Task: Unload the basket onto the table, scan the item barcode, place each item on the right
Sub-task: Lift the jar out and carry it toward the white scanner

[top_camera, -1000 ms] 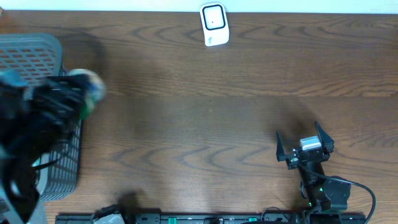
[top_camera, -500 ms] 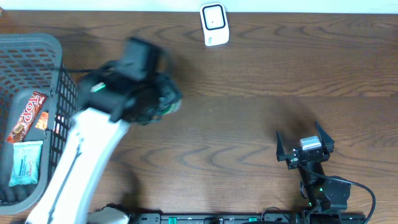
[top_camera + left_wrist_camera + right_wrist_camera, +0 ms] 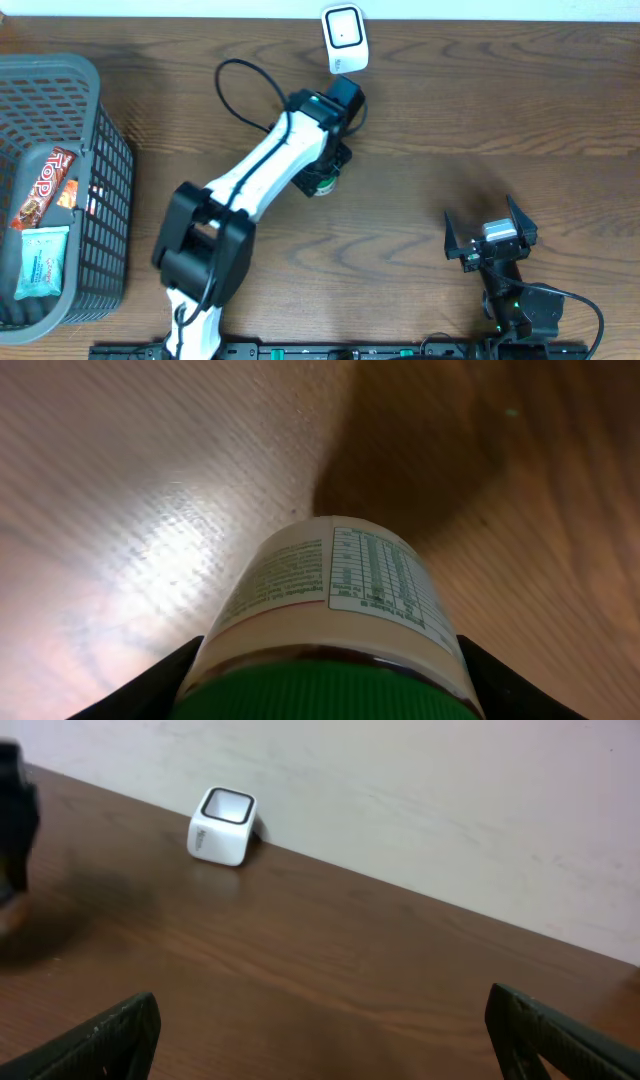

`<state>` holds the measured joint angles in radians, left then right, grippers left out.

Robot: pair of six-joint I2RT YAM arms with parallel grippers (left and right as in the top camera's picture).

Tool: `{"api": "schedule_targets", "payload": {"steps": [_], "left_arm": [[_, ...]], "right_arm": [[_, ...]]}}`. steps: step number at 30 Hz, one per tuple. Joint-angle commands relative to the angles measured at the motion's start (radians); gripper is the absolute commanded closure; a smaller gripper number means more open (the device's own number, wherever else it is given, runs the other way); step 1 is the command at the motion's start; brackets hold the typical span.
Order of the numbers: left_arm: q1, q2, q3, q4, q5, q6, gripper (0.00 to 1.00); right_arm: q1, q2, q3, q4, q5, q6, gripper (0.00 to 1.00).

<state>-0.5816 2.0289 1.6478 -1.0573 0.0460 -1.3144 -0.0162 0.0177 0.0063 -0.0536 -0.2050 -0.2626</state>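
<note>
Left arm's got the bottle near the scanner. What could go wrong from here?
1. On the green-capped bottle only text panels show, no barcode, so it may face away from the scanner.
2. The left gripper holds the round bottle near its cap; it might twist or slip.

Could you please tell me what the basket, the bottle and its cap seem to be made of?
The basket looks like grey plastic: moulded lattice walls. The bottle seems cream plastic, matte, with a printed label. Its cap is probably ribbed green plastic.
</note>
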Motion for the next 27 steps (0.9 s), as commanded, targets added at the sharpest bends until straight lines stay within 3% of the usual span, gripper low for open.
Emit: {"api": "schedule_targets", "payload": {"steps": [1,6,14,19,21,27], "left_arm": [[-0.014,0.039,0.002,-0.003,-0.012,-0.050,0.34],[-0.039,0.071,-0.006,-0.005,-0.010,-0.035,0.33],[-0.066,0.072,-0.015,0.016,-0.017,0.114,0.28],[-0.065,0.071,-0.015,0.023,-0.017,0.166,0.19],[-0.063,0.066,-0.011,0.023,-0.017,0.206,0.08],[-0.043,-0.014,0.043,-0.020,-0.027,0.315,0.06]], "right_arm": [[0.002,0.000,0.000,-0.004,0.005,0.007,0.01],[0.002,0.000,0.000,-0.004,0.005,0.007,0.01],[0.002,0.000,0.000,-0.004,0.005,0.007,0.01],[0.002,0.000,0.000,-0.004,0.005,0.007,0.01],[0.002,0.000,0.000,-0.004,0.005,0.007,0.01],[0.002,0.000,0.000,-0.004,0.005,0.007,0.01]]}}
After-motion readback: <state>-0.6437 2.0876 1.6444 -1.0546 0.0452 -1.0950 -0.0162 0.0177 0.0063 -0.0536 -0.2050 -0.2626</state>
